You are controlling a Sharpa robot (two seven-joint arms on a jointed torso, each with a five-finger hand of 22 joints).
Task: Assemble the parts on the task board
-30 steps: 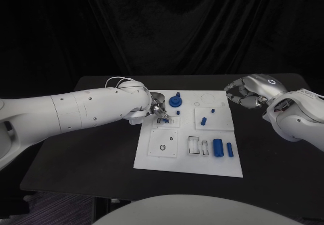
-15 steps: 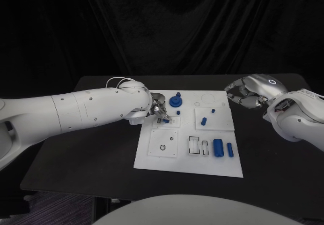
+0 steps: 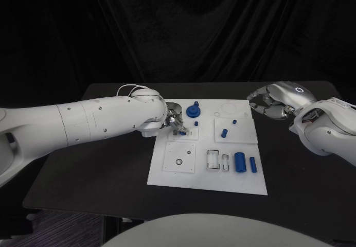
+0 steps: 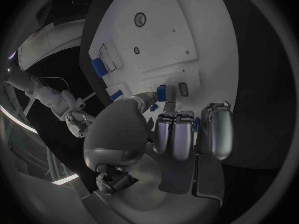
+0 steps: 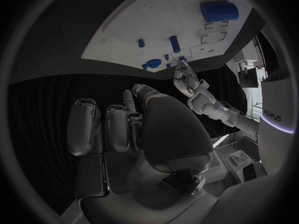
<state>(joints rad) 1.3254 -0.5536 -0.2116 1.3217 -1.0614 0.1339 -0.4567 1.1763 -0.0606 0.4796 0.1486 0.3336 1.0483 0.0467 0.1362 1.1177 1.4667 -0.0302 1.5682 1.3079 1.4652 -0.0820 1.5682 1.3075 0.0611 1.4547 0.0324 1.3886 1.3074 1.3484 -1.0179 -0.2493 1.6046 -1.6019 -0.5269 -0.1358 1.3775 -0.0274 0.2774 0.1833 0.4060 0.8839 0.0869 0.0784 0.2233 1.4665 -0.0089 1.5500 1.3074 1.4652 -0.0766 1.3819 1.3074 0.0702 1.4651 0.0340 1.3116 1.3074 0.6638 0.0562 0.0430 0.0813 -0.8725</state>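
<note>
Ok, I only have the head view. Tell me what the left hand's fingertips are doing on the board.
Observer: In the left wrist view, the left hand's thumb tip touches a small blue part on the task board, beside a dark slot.
Operator: Say whether it's pinched.
Observer: Yes, it's pinched. The index fingertip is on the part too, opposite the thumb; the other fingers are curled.
Operator: Now check the right hand.
Observer: In the right wrist view, the right hand has its fingers curled in with nothing visible in them, over the black table, off the board.
</note>
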